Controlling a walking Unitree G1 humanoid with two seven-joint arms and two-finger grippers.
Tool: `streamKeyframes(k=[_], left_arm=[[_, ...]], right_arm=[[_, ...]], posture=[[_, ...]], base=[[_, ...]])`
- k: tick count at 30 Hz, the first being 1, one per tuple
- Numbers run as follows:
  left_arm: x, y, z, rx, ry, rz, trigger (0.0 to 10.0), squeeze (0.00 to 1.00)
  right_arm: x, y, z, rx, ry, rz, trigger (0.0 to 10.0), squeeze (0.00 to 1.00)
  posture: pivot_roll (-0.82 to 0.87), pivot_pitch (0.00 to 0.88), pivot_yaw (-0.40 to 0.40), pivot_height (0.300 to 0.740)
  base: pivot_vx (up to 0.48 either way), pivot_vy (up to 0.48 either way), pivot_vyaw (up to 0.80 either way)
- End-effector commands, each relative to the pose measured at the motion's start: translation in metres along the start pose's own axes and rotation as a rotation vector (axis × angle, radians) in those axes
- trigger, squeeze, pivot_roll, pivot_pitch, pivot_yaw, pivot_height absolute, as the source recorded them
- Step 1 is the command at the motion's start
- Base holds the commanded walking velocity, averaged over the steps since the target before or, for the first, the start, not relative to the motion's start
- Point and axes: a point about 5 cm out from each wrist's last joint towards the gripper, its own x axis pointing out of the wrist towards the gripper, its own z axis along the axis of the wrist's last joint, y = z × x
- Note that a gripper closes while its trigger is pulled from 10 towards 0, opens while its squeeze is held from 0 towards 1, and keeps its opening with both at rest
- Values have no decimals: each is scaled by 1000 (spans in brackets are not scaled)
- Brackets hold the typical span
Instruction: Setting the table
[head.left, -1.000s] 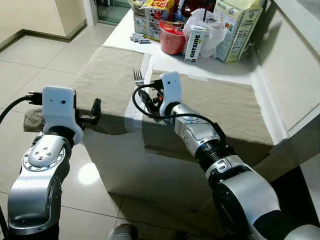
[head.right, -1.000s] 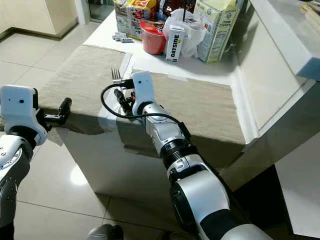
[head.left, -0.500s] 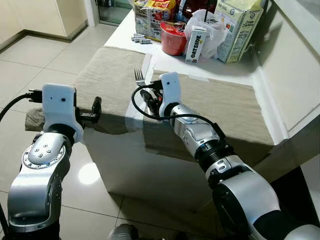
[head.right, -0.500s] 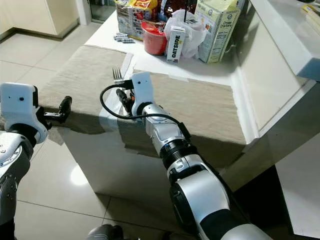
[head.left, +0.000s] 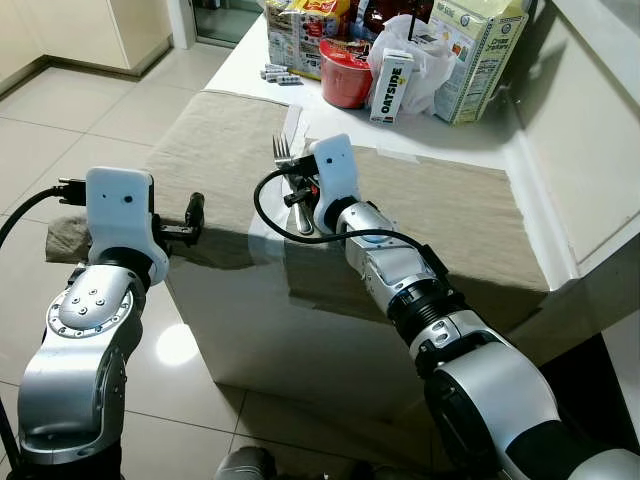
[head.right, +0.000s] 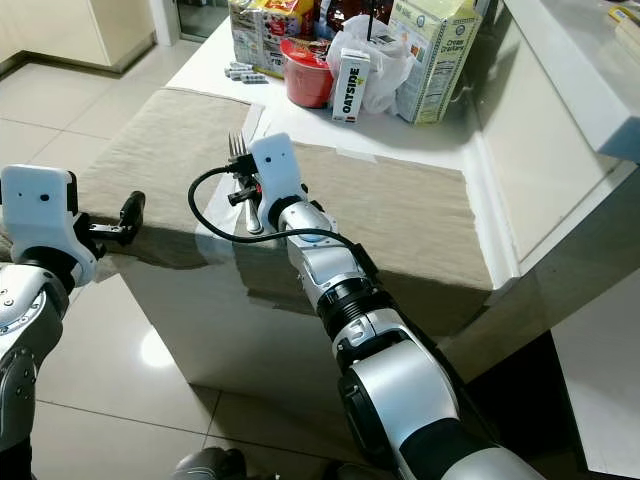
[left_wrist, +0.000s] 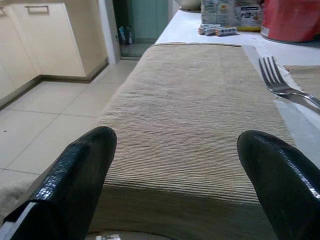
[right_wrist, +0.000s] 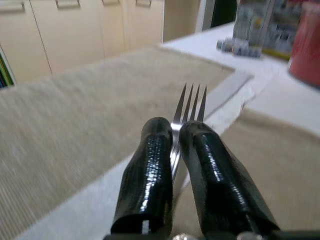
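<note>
Right gripper (right_wrist: 172, 150) is empty just above a fork (right_wrist: 191, 103), low over the white strip between two beige placemats (head.right: 150, 150) at the table (head.right: 215, 65) front edge. Left gripper (left_wrist: 175, 175) spread wide, empty, at the left mat's near edge. Risk: the low fingers could brush the fork, knocking it askew. The right wrist view shows the fork beneath the fingers; the head views partly hide it behind the wrist housing.

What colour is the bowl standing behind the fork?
The bowl is red, clearest in the left eye view.
</note>
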Motion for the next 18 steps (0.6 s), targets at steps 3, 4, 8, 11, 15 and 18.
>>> streamKeyframes(k=[3,4,8,11,15,18], left_arm=[[0,-4,4,-4,-20,-10,10000,0],[0,-4,4,-4,-21,-10,10000,0],[0,-5,4,-1,-24,-12,10000,0],[0,-5,2,23,-22,0,10000,0],[-1,-1,-1,-11,-24,34,10000,0],[0,-1,-3,-22,-22,29,10000,0]], right_arm=[[6,40,14,43,-107,79,0,0],[6,41,16,38,-118,84,0,0],[9,40,25,55,-138,47,10000,0],[11,38,28,85,-129,24,10000,0],[12,32,28,113,-125,2,10000,0],[9,27,27,108,-133,-13,10000,0]], posture=[[214,107,-92,740],[214,107,-92,740],[212,107,-95,740],[212,107,-95,740],[211,105,-95,740],[211,105,-95,740]], base=[[0,0,0],[0,0,0],[0,0,0],[0,0,0],[0,0,0],[0,463,0]])
